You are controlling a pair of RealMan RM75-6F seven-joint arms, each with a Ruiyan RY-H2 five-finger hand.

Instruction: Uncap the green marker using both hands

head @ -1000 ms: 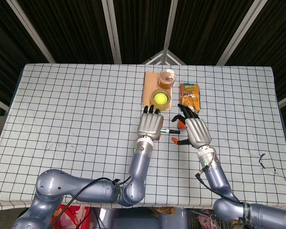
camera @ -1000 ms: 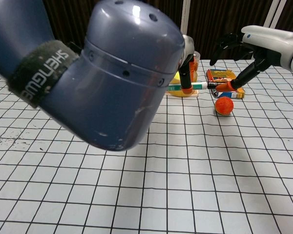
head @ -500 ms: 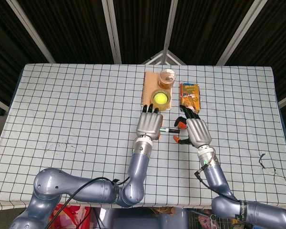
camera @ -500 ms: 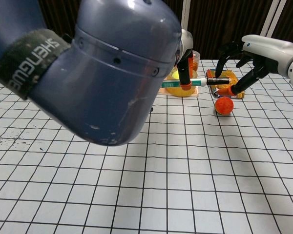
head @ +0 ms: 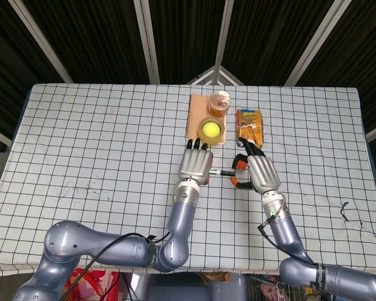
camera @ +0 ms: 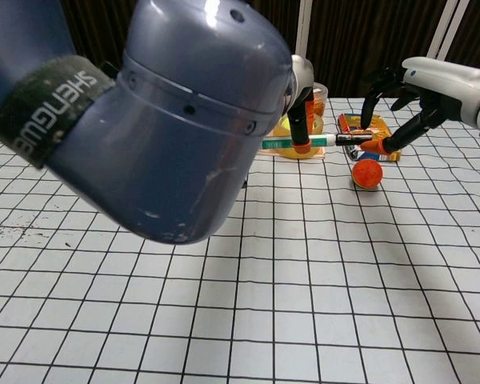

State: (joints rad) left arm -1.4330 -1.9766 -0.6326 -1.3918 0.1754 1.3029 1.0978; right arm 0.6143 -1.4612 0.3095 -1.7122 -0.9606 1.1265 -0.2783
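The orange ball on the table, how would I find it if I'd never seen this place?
Start at the checked table and go to its far side, where the right hand reaches in. Just below that hand's fingertips, in front of the flat orange box, sits the orange ball. It lies bare on the cloth, while the yellow ball nearby sits inside a roll of tape.

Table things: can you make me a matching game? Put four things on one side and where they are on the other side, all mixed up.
Things:
1. marker
2. yellow ball
3. orange ball
4. snack box

Places:
A. in a roll of tape
B. lying flat on the table beyond the right hand
C. held above the table by the left hand
D. on the table, below the right hand

Pairs: 1-C, 2-A, 3-D, 4-B
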